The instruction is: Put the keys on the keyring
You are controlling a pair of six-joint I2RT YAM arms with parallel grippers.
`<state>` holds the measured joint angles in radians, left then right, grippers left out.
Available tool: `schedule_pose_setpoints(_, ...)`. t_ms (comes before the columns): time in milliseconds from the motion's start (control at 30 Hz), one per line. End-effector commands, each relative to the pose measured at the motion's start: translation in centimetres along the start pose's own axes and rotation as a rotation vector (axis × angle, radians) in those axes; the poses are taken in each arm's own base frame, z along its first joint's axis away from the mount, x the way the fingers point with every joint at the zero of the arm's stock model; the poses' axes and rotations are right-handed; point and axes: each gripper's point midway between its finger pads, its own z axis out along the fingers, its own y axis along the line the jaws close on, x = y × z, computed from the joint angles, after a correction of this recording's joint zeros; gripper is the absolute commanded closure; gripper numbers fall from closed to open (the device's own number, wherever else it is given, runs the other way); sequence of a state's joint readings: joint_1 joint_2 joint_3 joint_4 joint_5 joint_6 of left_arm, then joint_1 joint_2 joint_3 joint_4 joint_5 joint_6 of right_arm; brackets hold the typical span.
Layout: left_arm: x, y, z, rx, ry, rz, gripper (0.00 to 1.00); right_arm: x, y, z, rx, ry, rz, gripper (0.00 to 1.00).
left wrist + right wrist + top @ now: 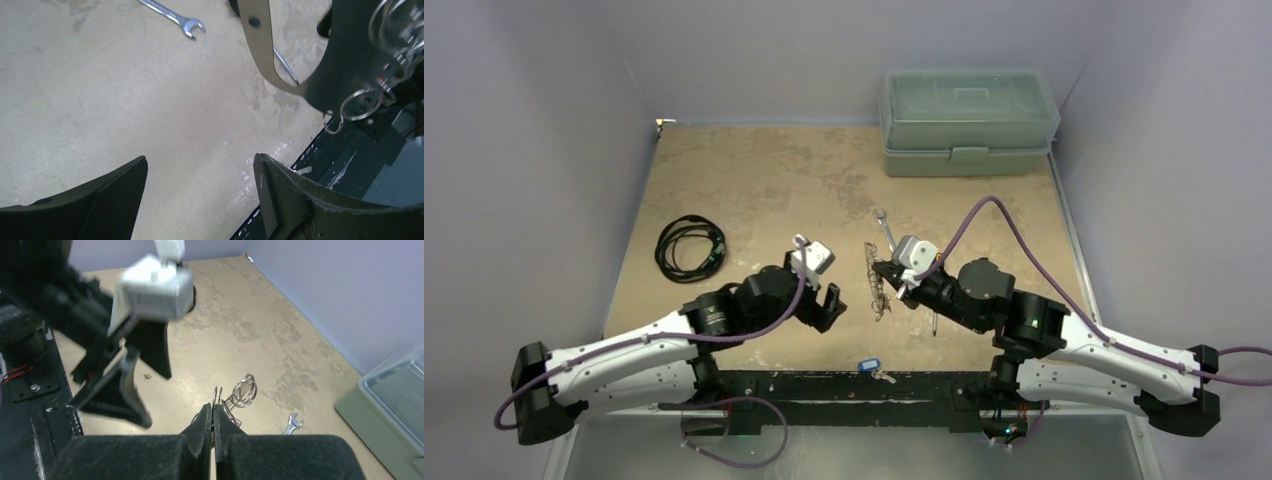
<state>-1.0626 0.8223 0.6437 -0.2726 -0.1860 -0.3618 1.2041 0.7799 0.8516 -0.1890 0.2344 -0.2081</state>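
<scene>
My right gripper (885,272) is shut on the keyring (879,288), a flat grey metal holder held on edge above the table middle. In the right wrist view the jaws (213,408) pinch its thin edge and wire split rings (244,390) stick out past them. My left gripper (829,301) is open and empty just left of the keyring. Its wrist view (200,163) shows the keyring's grey strap (261,47) and rings (357,103) at upper right. One key with a blue tag (869,366) lies at the table's near edge. Other keys are not visible.
A silver wrench (885,228) lies behind the keyring and shows in the left wrist view (175,17). A coiled black cable (689,247) lies at the left. A closed green toolbox (969,122) stands at the back right. Walls enclose the table.
</scene>
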Motion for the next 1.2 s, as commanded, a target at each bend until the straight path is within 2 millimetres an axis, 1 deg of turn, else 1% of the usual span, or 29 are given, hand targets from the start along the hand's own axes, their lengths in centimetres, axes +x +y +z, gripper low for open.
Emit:
schedule_pose_setpoints(0, 1.7, -2.2, 2.0, 0.01, 0.06, 0.075, 0.25, -2.7, -3.0, -1.0, 0.137, -0.044, 0.041, 1.0)
schedule_pose_setpoints(100, 3.8, -4.2, 2.8, 0.026, 0.121, 0.137, 0.28, -2.3, -4.9, -1.7, 0.228, -0.036, 0.068, 1.0)
schedule_pose_setpoints(133, 4.5, -4.9, 3.0, 0.048, 0.14, 0.159, 0.29, -2.2, -5.5, -1.9, 0.251, -0.033, 0.081, 1.0)
schedule_pose_setpoints(200, 5.7, -7.3, 3.1, 0.122, 0.155, 0.227, 0.3, -2.0, -6.6, -2.2, 0.279, -0.025, 0.1, 1.0)
schedule_pose_setpoints(267, 6.6, -8.6, 3.1, 0.168, 0.157, 0.301, 0.31, -1.7, -7.8, -2.2, 0.306, -0.017, 0.125, 1.0)
schedule_pose_setpoints(333, 7.4, -9.6, 3.3, 0.235, 0.158, 0.369, 0.31, -1.1, -8.7, -2.0, 0.333, 0.001, 0.146, 1.0)
schedule_pose_setpoints(367, 7.8, -9.8, 3.5, 0.265, 0.15, 0.412, 0.26, -0.6, -9.1, -1.7, 0.35, 0.019, 0.153, 1.0)
schedule_pose_setpoints(400, 8.2, -9.9, 3.8, 0.288, 0.131, 0.45, 0.25, 0.0, -9.4, -1.4, 0.366, 0.046, 0.156, 1.0)
schedule_pose_setpoints(467, 8.9, -10.5, 4.2, 0.342, 0.102, 0.485, 0.25, 1.0, -10.2, -1.0, 0.392, 0.083, 0.167, 1.0)
schedule_pose_setpoints(533, 9.1, -11.1, 4.6, 0.371, 0.103, 0.496, 0.27, 1.5, -10.5, -1.0, 0.4, 0.098, 0.176, 1.0)
schedule_pose_setpoints(633, 8.6, -11.3, 5.6, 0.314, 0.115, 0.436, 0.33, 1.5, -10.7, -1.1, 0.405, 0.087, 0.182, 1.0)
schedule_pose_setpoints(733, 9.0, -11.9, 6.5, 0.267, 0.177, 0.326, 0.45, 1.8, -10.8, -1.1, 0.408, 0.094, 0.181, 1.0)
schedule_pose_setpoints(800, 9.5, -12.0, 6.8, 0.219, 0.21, 0.266, 0.48, 2.2, -11.0, -1.1, 0.421, 0.103, 0.186, 1.0)
schedule_pose_setpoints(900, 9.4, -12.0, 7.0, 0.138, 0.219, 0.158, 0.48, 2.4, -11.2, -1.2, 0.435, 0.105, 0.192, 1.0)
schedule_pose_setpoints(933, 9.6, -12.0, 7.0, 0.118, 0.228, 0.121, 0.51, 2.4, -11.3, -1.2, 0.438, 0.104, 0.194, 1.0)
schedule_pose_setpoints(967, 10.2, -12.2, 7.3, 0.098, 0.245, 0.074, 0.55, 2.4, -11.3, -1.3, 0.439, 0.102, 0.197, 1.0)
schedule_pose_setpoints(1033, 11.2, -12.0, 7.7, 0.031, 0.282, 0.061, 0.61, 2.2, -11.5, -1.5, 0.449, 0.096, 0.199, 1.0)
schedule_pose_setpoints(1067, 11.2, -12.0, 8.1, -0.014, 0.284, 0.076, 0.62, 2.2, -11.6, -1.6, 0.455, 0.094, 0.201, 1.0)
schedule_pose_setpoints(1133, 12.0, -11.9, 8.5, -0.078, 0.305, 0.116, 0.62, 2.1, -11.7, -1.7, 0.461, 0.088, 0.204, 1.0)
schedule_pose_setpoints(1167, 12.4, -12.2, 8.6, -0.088, 0.315, 0.118, 0.62, 2.1, -11.7, -1.7, 0.462, 0.088, 0.204, 1.0)
